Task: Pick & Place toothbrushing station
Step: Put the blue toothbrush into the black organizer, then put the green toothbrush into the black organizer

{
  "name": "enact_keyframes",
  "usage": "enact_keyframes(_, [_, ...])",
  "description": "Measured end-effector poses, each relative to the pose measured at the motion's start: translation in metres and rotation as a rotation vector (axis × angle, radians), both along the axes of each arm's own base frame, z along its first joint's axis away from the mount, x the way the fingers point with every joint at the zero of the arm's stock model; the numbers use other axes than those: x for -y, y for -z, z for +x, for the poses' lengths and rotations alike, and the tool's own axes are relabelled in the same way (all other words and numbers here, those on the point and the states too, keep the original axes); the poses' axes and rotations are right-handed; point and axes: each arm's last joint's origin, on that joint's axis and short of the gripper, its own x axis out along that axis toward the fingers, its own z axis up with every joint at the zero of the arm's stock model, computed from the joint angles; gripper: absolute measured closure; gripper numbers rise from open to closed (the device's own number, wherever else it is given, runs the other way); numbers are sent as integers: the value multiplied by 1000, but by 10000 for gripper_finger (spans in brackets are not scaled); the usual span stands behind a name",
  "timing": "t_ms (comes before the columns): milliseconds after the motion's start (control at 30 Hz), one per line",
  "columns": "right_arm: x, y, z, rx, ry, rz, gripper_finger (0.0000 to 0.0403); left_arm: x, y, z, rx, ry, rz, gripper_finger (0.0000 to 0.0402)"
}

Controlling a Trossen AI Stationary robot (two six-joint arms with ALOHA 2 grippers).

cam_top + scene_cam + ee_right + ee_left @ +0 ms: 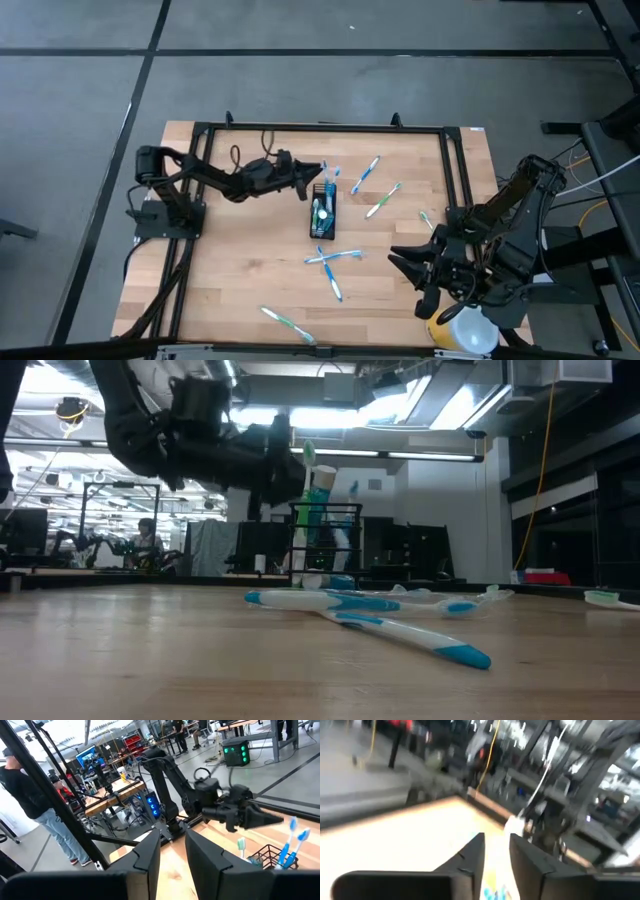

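Left hand [303, 182], fingers slightly parted and pinching nothing visible, hovers just beside the mesh holder [322, 212] mid-worktop [240, 290]; some toothbrushes stand inside, several loose toothbrushes [332, 258] remain scattered. Right hand [405, 262] waits, fingers parted, empty

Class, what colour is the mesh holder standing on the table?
Black; the mesh holder shows best in the high view.
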Motion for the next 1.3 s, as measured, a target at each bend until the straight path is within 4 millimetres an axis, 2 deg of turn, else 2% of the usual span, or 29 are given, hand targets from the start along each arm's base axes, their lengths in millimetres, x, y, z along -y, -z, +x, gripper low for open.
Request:
enact_keyframes(100, [0,0,0,-3,-2,-6,307,-2,1,-2,21,56,-41,279])
enact_keyframes(233, [-2,0,-2,-1,-12,1,307,10,-22,-3,121,102,49,252])
enact_keyframes(367, [-5,0,-6,6,-26,20,307,21,-39,-12,15,85,161,247])
enact_keyframes(500, [-7,0,-8,9,-35,29,307,44,-62,-28,-51,171,189,253])
enact_keyframes(600, [-7,0,-9,10,-33,28,307,72,-69,-44,-140,295,151,261])
enact_keyframes(667, [-6,0,-9,14,-19,24,307,99,-69,-55,-206,409,120,268])
enact_keyframes(833, [-6,0,-9,10,-11,1,307,162,-53,-82,-465,603,128,292])
enact_keyframes(967, [-6,0,-9,16,-10,18,307,201,-38,-91,-570,698,190,302])
enact_keyframes(1100, [-6,0,-9,27,-8,49,307,234,-28,-80,-623,768,277,303])
enact_keyframes(1300, [-7,0,-9,30,-26,82,307,281,-14,-43,-691,921,361,304])
